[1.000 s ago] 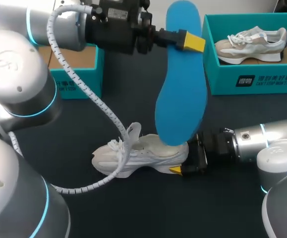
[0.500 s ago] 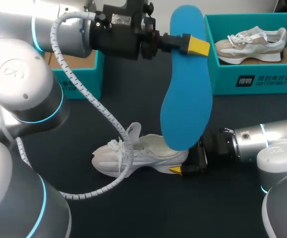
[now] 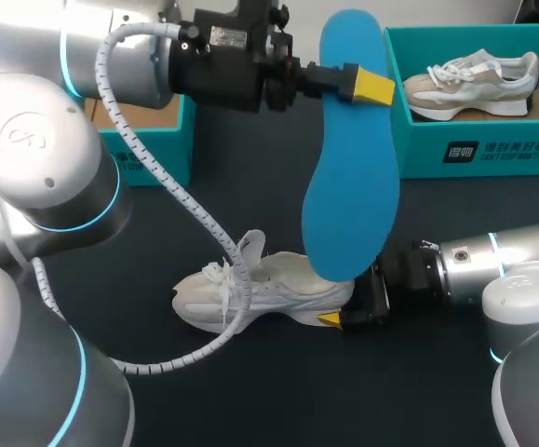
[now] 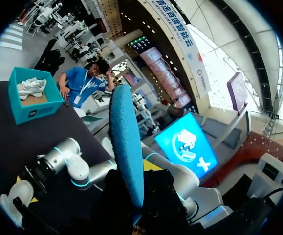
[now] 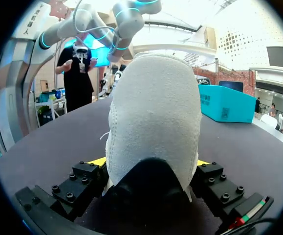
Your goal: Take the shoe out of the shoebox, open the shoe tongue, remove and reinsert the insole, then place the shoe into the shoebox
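Starting at my far left, an open teal cardboard shoebox (image 3: 148,140) sits toward ten o'clock on the dark table top (image 3: 250,400), its brown floor showing behind my left arm. That arm crosses in front of it, trailing a pale coiled cable (image 3: 190,209). The left gripper (image 3: 367,84) is up near twelve o'clock, clamped on the heel end of a long blue foam insole (image 3: 348,186). The insole hangs nearly upright in the air, toe end down at six o'clock, just over the shoe's opening. From the left wrist camera the insole (image 4: 126,147) rises edge-on straight out from between the fingers. Below it, at the table's centre, the white lace-up sneaker (image 3: 260,293) stands upright on its sole, toe pointing to nine o'clock, tongue and laces pulled up loose. At three o'clock of the sneaker, the right gripper (image 3: 348,303) comes in low and level and grips the heel. In the right wrist camera the suede heel (image 5: 153,137) fills the gap, with a yellow tip on either side. The pads seem pressed to it, though the heel hides the contact itself. Well apart at two o'clock stands a second teal shoebox (image 3: 492,149), open, with a beige and white sneaker (image 3: 469,79) lying inside.
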You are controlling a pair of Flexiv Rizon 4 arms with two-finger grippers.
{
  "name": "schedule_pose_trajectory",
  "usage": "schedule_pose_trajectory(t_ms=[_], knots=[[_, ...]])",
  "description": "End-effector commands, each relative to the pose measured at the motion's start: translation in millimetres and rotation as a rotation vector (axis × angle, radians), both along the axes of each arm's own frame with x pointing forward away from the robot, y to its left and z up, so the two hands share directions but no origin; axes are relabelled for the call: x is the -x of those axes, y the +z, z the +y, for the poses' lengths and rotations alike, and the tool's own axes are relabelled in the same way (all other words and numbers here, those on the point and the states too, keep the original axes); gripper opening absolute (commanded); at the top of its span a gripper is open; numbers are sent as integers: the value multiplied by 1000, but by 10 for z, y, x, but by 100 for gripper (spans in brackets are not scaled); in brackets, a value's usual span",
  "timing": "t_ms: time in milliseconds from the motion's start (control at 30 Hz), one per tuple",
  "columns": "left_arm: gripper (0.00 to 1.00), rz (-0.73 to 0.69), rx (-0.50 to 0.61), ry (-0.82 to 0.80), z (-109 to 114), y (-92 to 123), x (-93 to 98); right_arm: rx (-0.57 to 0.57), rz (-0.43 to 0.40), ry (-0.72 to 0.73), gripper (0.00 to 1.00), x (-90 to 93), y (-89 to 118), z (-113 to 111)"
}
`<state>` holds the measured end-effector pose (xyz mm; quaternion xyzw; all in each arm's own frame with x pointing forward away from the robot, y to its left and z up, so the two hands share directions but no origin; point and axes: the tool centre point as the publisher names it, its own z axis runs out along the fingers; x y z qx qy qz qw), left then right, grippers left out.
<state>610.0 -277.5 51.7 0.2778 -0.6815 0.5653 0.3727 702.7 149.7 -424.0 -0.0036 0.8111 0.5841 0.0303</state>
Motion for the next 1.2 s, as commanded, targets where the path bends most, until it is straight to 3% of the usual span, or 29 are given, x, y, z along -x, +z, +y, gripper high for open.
schedule_pose_trajectory(t_ms=[33,633,900,1200], knots=[[0,1,0,2,-10,-13,5,3,-1,-2,100,-17,-45,40],[0,1,0,2,-10,-13,5,138,17,-35,100,117,272,-133],[0,1,0,2,-10,-13,5,283,29,-72,100,176,509,-414],[0,1,0,2,-10,-13,5,480,34,-104,100,173,761,-492]])
